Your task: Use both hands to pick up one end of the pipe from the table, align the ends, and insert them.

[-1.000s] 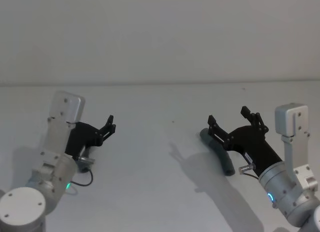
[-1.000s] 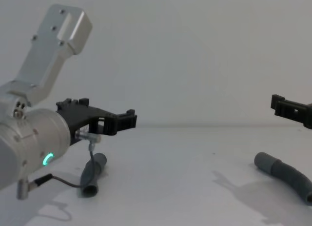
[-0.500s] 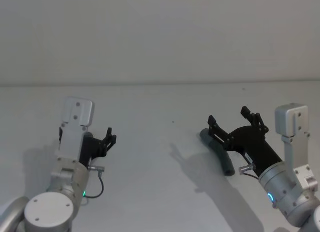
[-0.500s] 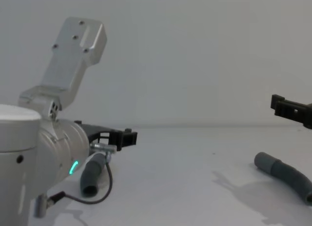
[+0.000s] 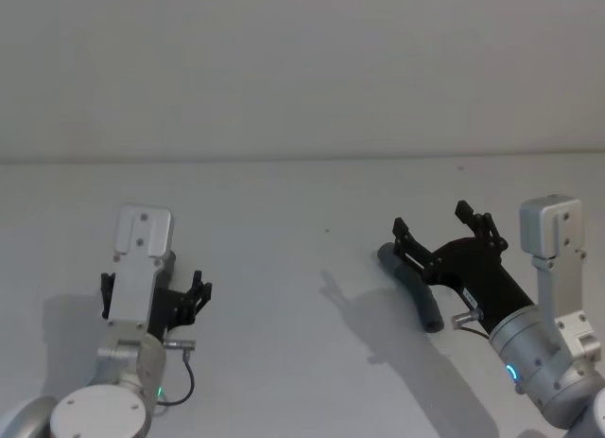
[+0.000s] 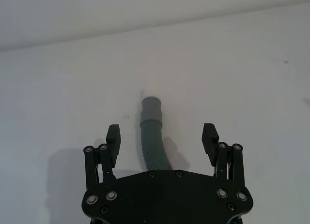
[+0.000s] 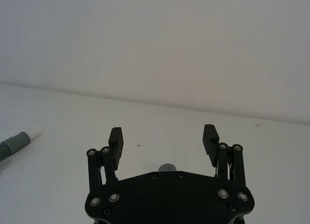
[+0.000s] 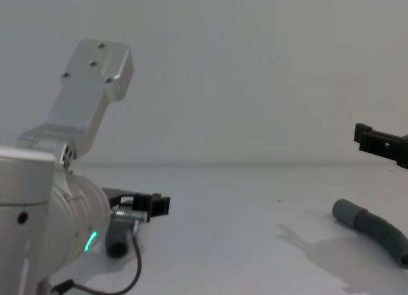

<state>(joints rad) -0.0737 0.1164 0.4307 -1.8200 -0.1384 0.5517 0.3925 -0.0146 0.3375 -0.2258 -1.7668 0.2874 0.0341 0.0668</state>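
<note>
Squarely between spread left gripper (image 6: pixel 162 137) jaws: pipe piece (image 6: pixel 151 129), untouched.

Lab-like — bare pale table (image 5: pixel 274 268), blank wall (image 5: pixel 302 69)

On the table (image 5: pixel 302 268), the short piece (image 8: pixel 117 237) lies toward the front left corner, under the left gripper (image 6: pixel 161 133). The longer piece (image 5: pixel 413 289) lies toward the right edge, under the right gripper (image 5: pixel 431 218). The 2 are well apart.

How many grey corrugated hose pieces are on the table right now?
2. One dark grey corrugated hose piece lies below the black left gripper; the other hose piece lies under the black right gripper.
</note>
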